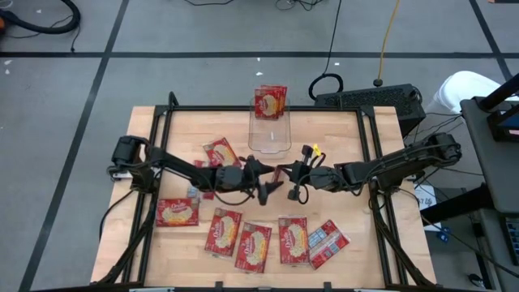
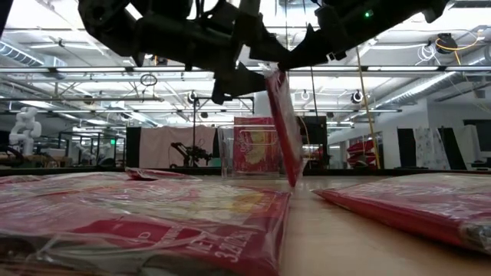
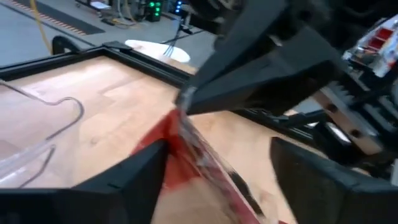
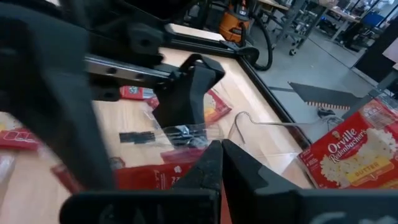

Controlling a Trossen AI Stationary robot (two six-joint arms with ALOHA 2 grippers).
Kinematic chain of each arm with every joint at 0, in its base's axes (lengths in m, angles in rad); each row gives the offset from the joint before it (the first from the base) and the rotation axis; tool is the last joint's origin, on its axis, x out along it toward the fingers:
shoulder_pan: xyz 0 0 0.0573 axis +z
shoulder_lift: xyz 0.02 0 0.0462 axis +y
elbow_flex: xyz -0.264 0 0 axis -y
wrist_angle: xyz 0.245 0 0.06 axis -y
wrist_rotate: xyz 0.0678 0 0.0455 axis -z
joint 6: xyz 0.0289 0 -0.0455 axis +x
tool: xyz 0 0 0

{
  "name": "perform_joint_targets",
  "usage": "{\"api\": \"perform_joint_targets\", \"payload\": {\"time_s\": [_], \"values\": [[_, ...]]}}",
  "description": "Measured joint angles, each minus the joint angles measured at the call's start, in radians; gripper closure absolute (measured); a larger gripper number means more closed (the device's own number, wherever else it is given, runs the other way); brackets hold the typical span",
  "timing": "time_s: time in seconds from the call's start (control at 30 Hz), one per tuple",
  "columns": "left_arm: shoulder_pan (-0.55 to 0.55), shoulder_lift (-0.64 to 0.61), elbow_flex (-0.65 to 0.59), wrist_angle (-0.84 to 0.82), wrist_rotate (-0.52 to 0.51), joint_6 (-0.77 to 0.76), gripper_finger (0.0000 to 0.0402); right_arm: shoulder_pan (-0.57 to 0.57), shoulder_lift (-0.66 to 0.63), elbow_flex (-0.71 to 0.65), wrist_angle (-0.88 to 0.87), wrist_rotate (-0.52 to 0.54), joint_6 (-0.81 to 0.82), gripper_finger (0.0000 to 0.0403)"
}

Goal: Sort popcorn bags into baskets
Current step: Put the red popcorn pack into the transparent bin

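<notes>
A red popcorn bag (image 2: 284, 130) hangs edge-on over the middle of the table, and my right gripper (image 2: 307, 55) is shut on its top. My left gripper (image 3: 217, 149) is open. Its fingers stand on either side of the same bag (image 3: 186, 146), and I see no touch. The clear basket (image 1: 269, 134) sits at the far middle of the table, with at least two popcorn bags (image 1: 271, 101) standing at its far end. Several more bags lie flat along the near edge (image 1: 253, 246), and one lies beside the left arm (image 1: 220, 152). My right gripper pinches the bag's upper edge (image 3: 181, 117) between its two shut fingers. It comes from the table's right, slanting a little down. The bag hangs below the fingers, nearly upright. Its lower end (image 2: 293, 181) is close over the table top; whether it touches there I cannot tell.
A black frame rail (image 1: 243, 108) borders the table's far edge and both sides. A bag with a silvery-blue side (image 1: 328, 243) lies at the near right. Bare wood (image 1: 340, 138) shows to the right of the basket. Cables and a black unit (image 1: 369, 99) sit beyond the far right corner.
</notes>
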Motion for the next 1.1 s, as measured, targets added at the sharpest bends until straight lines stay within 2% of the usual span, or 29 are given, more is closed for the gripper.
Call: {"api": "perform_joint_targets", "payload": {"time_s": [0.1,0.23,0.27,0.3,0.43,0.6,0.67,0.77,0.9,1.0,1.1], "values": [[0.015,0.000,0.000,-0.053,0.012,0.001,0.0201,0.000,0.000,0.000,-0.001,-0.005,-0.001,0.0403],[0.038,0.000,0.000,-0.090,0.092,0.008,0.0343,0.002,-0.005,0.000,-0.009,-0.010,0.002,0.0403],[0.041,0.000,0.000,-0.093,0.105,0.009,0.0370,0.005,-0.007,0.000,-0.011,-0.012,0.005,0.0403],[0.042,0.000,0.000,-0.094,0.111,0.011,0.0380,0.009,-0.011,0.000,-0.013,-0.011,0.014,0.0401],[0.039,-0.047,0.000,-0.133,0.147,0.073,0.0372,0.036,-0.065,0.000,-0.052,-0.005,0.114,0.0372],[0.039,-0.195,0.000,-0.260,0.132,0.192,0.0385,0.089,-0.172,-0.001,-0.151,0.000,0.235,0.0304],[0.040,-0.263,0.000,-0.300,0.123,0.245,0.0389,0.111,-0.210,-0.023,-0.129,0.001,0.266,0.0279],[0.040,-0.379,0.000,-0.377,0.110,0.320,0.0388,0.137,-0.245,-0.097,-0.034,0.002,0.280,0.0251],[0.039,-0.529,-0.009,-0.474,0.064,0.375,0.0379,0.143,-0.261,-0.230,0.267,-0.004,0.269,0.0231],[0.030,-0.621,-0.066,-0.397,0.051,0.407,0.0382,0.127,-0.249,-0.294,0.404,-0.004,0.257,0.0225],[0.021,-0.677,-0.185,-0.170,0.052,0.427,0.0387,0.099,-0.222,-0.304,0.419,-0.006,0.251,0.0225]]}}
